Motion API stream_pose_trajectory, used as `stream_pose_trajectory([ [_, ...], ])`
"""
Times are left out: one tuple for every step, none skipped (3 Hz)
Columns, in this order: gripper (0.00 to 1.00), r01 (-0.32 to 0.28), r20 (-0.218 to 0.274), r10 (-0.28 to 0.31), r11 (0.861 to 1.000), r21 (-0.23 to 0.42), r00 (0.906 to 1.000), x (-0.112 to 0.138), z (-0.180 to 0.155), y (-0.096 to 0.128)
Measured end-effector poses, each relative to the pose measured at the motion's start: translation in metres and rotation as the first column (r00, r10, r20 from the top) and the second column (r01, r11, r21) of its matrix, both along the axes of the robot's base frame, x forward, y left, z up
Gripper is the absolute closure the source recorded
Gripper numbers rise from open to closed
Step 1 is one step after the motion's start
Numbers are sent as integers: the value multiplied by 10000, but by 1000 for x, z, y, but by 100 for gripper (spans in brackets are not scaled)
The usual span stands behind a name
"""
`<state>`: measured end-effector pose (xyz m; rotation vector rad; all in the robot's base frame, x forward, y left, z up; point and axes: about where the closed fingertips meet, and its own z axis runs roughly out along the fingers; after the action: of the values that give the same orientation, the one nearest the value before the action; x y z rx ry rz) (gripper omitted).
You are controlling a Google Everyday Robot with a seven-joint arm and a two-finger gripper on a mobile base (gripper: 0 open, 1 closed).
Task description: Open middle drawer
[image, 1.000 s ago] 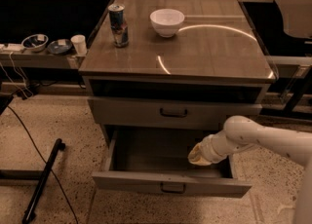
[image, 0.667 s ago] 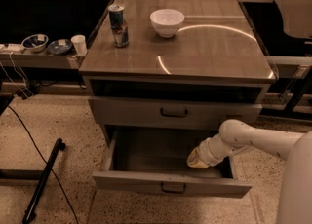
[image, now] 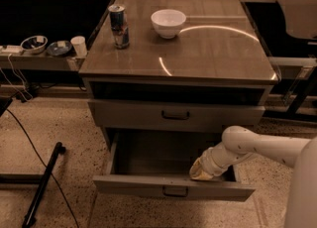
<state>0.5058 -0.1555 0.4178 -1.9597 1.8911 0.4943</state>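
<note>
The robot's gripper [image: 200,171] sits low inside the open middle drawer [image: 148,185], touching or nearly touching the back of the drawer's front panel, towards its right end. Whether the gripper is released or clenched cannot be told from this view. Its pale arm [image: 257,145] reaches in from the right and slopes down over the drawer's right side. That low, reached-in pose probably lets it bear on the inside of the front panel rather than on the small black handle [image: 175,191], which lies on the outer face, just left of the gripper and apart from it.

The middle drawer is pulled well out of the cabinet towards the viewer and its inside looks bare, so the opening seems largely done. Just above it, the upper drawer [image: 129,114] is closed flush. On the cabinet top [image: 208,48], a drink can [image: 118,26] and a white bowl [image: 168,22] stand near the back edge, well apart from the arm's path. Anything below the open drawer is hidden.
</note>
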Motion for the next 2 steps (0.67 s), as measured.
stream_pose_trajectory([
  [100,-719,-637,761,9952,662,9951,-33,7,4],
  [100,-1040,-1333,1199,9873,1201,9838,-62,5,4],
])
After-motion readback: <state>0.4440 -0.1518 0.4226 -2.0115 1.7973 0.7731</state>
